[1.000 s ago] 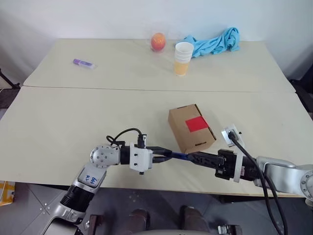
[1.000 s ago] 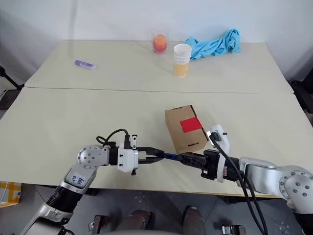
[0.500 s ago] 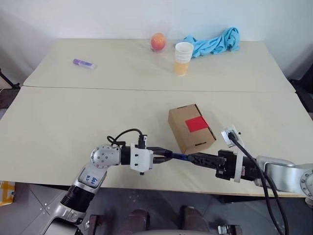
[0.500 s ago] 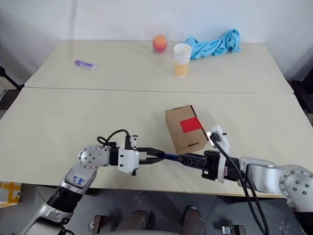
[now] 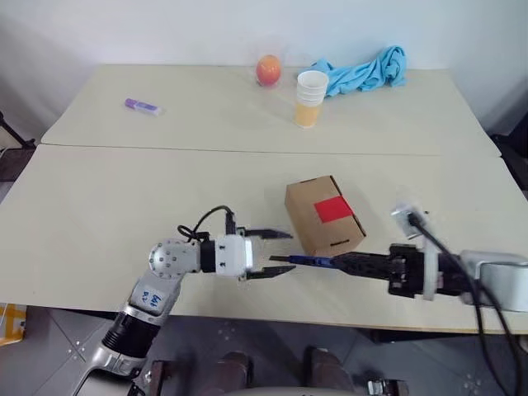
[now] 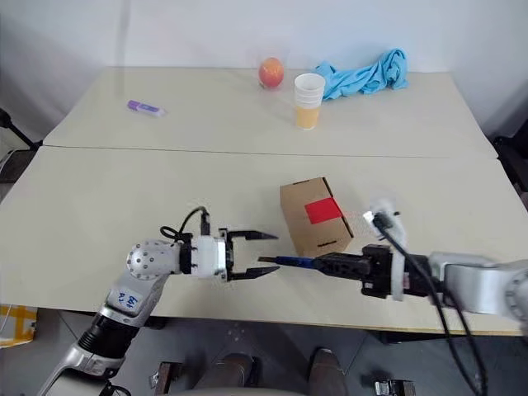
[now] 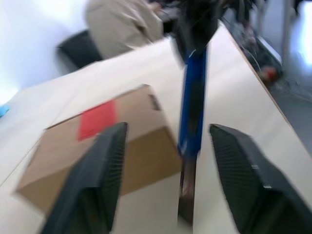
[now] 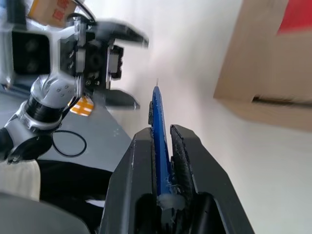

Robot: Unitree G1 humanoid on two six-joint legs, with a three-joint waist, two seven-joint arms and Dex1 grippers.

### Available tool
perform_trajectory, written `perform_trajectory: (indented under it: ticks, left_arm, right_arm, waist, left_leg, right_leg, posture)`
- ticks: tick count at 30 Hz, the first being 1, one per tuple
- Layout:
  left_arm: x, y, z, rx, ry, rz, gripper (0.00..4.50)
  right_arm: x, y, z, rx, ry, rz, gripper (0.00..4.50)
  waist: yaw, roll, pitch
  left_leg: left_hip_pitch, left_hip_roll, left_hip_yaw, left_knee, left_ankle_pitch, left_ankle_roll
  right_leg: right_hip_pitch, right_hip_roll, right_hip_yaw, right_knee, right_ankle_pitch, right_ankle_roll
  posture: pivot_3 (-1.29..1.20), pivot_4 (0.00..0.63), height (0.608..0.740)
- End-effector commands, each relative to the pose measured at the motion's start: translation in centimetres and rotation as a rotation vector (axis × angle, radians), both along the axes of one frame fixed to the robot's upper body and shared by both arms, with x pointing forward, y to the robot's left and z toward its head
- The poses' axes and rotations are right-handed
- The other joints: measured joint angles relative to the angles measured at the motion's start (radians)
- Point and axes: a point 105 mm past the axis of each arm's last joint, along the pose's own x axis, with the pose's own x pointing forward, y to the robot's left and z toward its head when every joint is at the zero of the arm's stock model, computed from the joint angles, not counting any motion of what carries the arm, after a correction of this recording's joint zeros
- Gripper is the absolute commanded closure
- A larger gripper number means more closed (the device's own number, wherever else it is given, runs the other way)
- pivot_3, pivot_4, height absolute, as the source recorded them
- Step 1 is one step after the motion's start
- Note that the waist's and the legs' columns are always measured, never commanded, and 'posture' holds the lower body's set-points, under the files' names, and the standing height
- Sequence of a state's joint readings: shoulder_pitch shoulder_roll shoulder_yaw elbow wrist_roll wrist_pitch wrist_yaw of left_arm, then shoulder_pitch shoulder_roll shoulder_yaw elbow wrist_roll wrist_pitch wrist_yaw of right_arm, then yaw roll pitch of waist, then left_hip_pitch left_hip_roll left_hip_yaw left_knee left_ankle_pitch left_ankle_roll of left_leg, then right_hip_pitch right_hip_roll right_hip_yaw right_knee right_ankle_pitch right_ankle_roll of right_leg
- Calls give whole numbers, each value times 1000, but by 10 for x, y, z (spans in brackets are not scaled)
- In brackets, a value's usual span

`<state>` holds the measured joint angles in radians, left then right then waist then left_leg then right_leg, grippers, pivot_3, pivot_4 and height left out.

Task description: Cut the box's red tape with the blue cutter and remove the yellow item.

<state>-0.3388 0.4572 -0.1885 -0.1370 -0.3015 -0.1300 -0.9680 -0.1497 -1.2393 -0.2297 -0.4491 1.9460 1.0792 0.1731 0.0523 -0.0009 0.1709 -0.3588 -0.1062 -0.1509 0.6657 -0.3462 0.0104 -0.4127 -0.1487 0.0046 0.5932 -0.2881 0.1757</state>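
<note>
Since the earlier frames, the left gripper (image 5: 279, 252) has let go of the blue cutter (image 5: 312, 261): its 2 black fingers, formerly closed on the cutter's end, now stand wide apart, 1 above and 1 below the cutter's tip, with no contact visible. The right gripper (image 5: 342, 263) has shifted to the right and carries the cutter with it. Its 2 fingers are closed narrowly on the cutter's rear part, and the cutter extends level from them toward the left gripper.

In the left wrist view, the cutter (image 7: 193, 97) runs between the 2 spread fingers (image 7: 105, 175), clear of both. In the right wrist view, the cutter (image 8: 158, 122) is clamped between the right fingers (image 8: 187, 161) and points at the open left gripper (image 8: 122, 68).

The box (image 5: 323, 214) sits closed on the table (image 5: 124, 206), just behind the cutter and near the table's front edge. The red tape (image 5: 334, 209) lies flat and unbroken on the box's top face. Slot cut-outs show along the box's lower front edge.

At the table's far side stand a stack of white cups (image 5: 311, 97) with an orange lower part, an orange-red fruit (image 5: 266, 70), a crumpled blue cloth (image 5: 363, 68) and, well to the left, a purple-and-white marker (image 5: 141, 106).
</note>
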Motion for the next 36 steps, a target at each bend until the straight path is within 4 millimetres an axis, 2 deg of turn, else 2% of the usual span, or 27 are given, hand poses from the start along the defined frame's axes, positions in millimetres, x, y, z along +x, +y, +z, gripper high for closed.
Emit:
perform_trajectory:
  ticks: [1, 3, 5, 7, 10, 13, 18, 23, 27, 36]
  left_arm:
    - [-1, 20, 12, -40, 121, -32, 1663]
    - [10, 41, 12, 5, 182, -21, 1663]
    - [19, 47, 15, 5, 194, -24, 2052]
    - [27, 41, 14, 6, 192, -29, 2509]
    - [39, 25, 12, 14, 183, -43, 3490]
    - [47, -2, 16, 0, 169, -86, 4433]
    - [60, -32, 20, -28, 170, -86, 4473]
    - [68, -49, 22, -43, 202, -60, 4473]
    - [70, -58, 14, 8, 201, -57, 4473]
    - [75, -67, 7, 35, 240, -2, 4473]
  right_arm:
    - [-7, -12, 21, -92, -27, 33, 4318]
    - [-2, -27, 46, -133, -68, -2, 4318]
    - [4, -39, 57, -212, -74, -60, 4318]
    - [10, -49, 62, -279, -83, -98, 4318]
    - [20, -56, 76, -299, -131, -137, 4318]
    - [34, -56, 91, -282, -193, -149, 4318]
    - [63, -52, 106, -359, -217, -172, 4318]
    - [83, -49, 112, -413, -193, -204, 4318]
    - [89, -50, 111, -456, -174, -209, 4318]
    - [95, -45, 110, -467, -164, -170, 4318]
  waist:
    - [-1, 0, 0]
    - [-3, 3, 2]
    - [-3, 5, 2]
    - [0, 5, 2]
    - [2, 5, 2]
    - [-4, 4, 3]
    - [-23, 2, 4]
    - [-27, 2, 4]
    - [-26, 2, 4]
    - [-26, 2, 4]
  left_leg:
    - [0, 0, 0, 0, 0, 0]
    - [-1, 0, 0, 0, 0, 0]
    - [-1, 0, 1, 1, 0, 0]
    - [-1, 0, 2, 1, 0, 0]
    - [-3, -1, 0, 1, -1, 2]
    - [-12, -2, 1, 3, -2, 3]
    - [-19, -1, 6, 2, -2, 3]
    - [-24, -1, 13, 2, -2, 3]
    - [-31, -2, 16, 14, -3, 4]
    - [-31, -2, 20, 19, -4, 6]
  right_leg:
    - [0, 0, 0, 0, 0, 0]
    - [-1, 0, 0, 0, 0, 0]
    - [-1, 0, 0, 1, 0, 0]
    - [-1, 0, 0, 0, 0, 0]
    - [-1, -1, -2, -1, 0, 0]
    - [-8, -1, -1, -1, 2, 3]
    - [-17, -1, -1, 0, 4, 2]
    - [-30, -2, -1, 7, 4, 1]
    - [-37, -3, -2, 15, 5, 0]
    - [-37, -4, -1, 19, 8, 0]
  posture:
    - [0, 150, 740]
    - [0, 150, 740]
    - [0, 150, 740]
    - [0, 150, 740]
    - [0, 150, 740]
    - [0, 150, 740]
    - [0, 150, 740]
    - [0, 150, 740]
    - [0, 150, 740]
    - [0, 150, 740]
